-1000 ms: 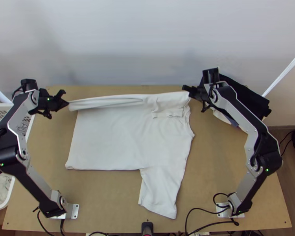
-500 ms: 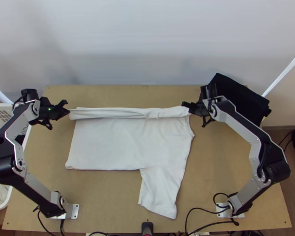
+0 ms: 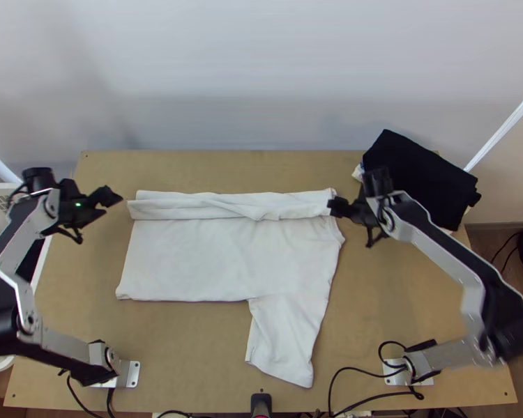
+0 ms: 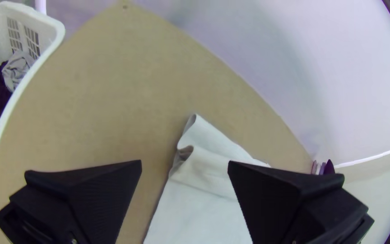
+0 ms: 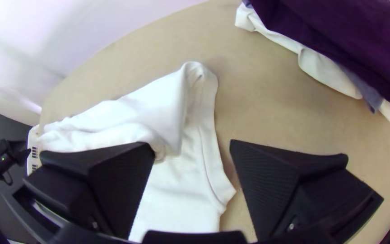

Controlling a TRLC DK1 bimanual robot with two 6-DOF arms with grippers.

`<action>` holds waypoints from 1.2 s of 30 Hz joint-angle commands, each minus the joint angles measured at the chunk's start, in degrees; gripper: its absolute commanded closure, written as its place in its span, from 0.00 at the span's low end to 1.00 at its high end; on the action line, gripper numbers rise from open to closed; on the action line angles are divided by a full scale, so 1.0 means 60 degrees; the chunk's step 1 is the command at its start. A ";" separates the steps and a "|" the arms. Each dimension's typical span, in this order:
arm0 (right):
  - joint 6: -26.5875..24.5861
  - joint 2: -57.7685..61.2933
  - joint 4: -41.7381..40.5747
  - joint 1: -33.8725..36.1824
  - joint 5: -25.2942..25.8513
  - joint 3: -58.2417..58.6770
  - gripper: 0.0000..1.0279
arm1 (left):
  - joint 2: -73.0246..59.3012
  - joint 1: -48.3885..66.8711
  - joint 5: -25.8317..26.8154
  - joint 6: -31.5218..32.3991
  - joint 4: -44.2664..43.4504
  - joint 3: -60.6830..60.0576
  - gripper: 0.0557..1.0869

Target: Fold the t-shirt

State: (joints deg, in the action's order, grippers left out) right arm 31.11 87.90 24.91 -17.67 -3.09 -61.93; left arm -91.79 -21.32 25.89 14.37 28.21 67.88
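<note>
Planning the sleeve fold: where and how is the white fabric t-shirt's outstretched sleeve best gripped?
Pinch the free hem of the sleeve, probably from the near-edge side of the light wooden table. The sleeve lies flat, reaching toward that edge, so one finger may slip under.

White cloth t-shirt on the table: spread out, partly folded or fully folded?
Partly folded: the t-shirt has its far side turned over in a long strip, while one sleeve lies spread out.
</note>
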 commanded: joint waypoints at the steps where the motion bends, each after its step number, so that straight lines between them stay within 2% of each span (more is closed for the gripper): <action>1: 0.0073 -0.1598 0.0434 -0.0160 0.0061 0.0713 0.15 | 0.0884 -0.0314 0.0006 -0.0432 0.0353 -0.0268 0.06; 3: 0.0190 -0.2242 0.1562 -0.0483 0.0047 0.0771 0.14 | 0.1279 -0.0431 0.0021 -0.0755 0.0792 -0.0239 0.06; 5: 0.0308 -0.2828 0.2309 -0.0732 0.0047 0.0932 0.07 | 0.1675 -0.0519 0.0036 -0.0872 0.1056 -0.0268 0.06; 9: 0.0835 -0.4029 0.3305 -0.1142 0.0003 0.1518 0.06 | 0.2525 -0.0577 0.0080 -0.1575 0.1876 -0.0312 0.06; 13: 0.1553 -0.4747 0.3525 -0.1200 -0.1814 0.2617 0.06 | 0.2905 -0.0387 0.0080 -0.2747 0.3004 -0.0546 0.07; 18: 0.1538 -0.4044 0.4755 -0.1303 -0.2839 0.3305 0.06 | 0.3272 -0.0226 0.0021 -0.5559 0.4864 -0.1161 0.07; 20: 0.1479 -0.3737 0.4946 -0.1347 -0.3073 0.3496 0.07 | 0.3579 -0.0226 -0.0111 -0.6233 0.5143 -0.1469 0.07; 22: 0.1318 -0.3590 0.4931 -0.1669 -0.3117 0.3759 0.13 | 0.3887 -0.0211 -0.0448 -0.7039 0.5260 -0.1865 0.07; 24: 0.1289 -0.3385 0.4872 -0.1977 -0.3176 0.3833 0.18 | 0.4107 -0.0226 -0.0580 -0.7156 0.5245 -0.2099 0.07; 31: 0.1245 -0.2506 0.4492 -0.3236 -0.3440 0.3833 0.19 | 0.4531 -0.0255 -0.0726 -0.7405 0.5494 -0.2465 0.07; 34: 0.1099 -0.2184 0.4052 -0.3441 -0.3440 0.3818 0.35 | 0.4590 -0.0284 -0.0858 -0.7522 0.5538 -0.2465 0.07; 36: 0.0967 -0.1920 0.3774 -0.3441 -0.3425 0.3803 0.36 | 0.4590 -0.0387 -0.0887 -0.7581 0.5538 -0.2465 0.07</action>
State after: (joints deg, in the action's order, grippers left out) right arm 38.09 74.17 48.80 -37.89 -23.42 -39.79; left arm -65.17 -22.94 20.93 -29.15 60.38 54.37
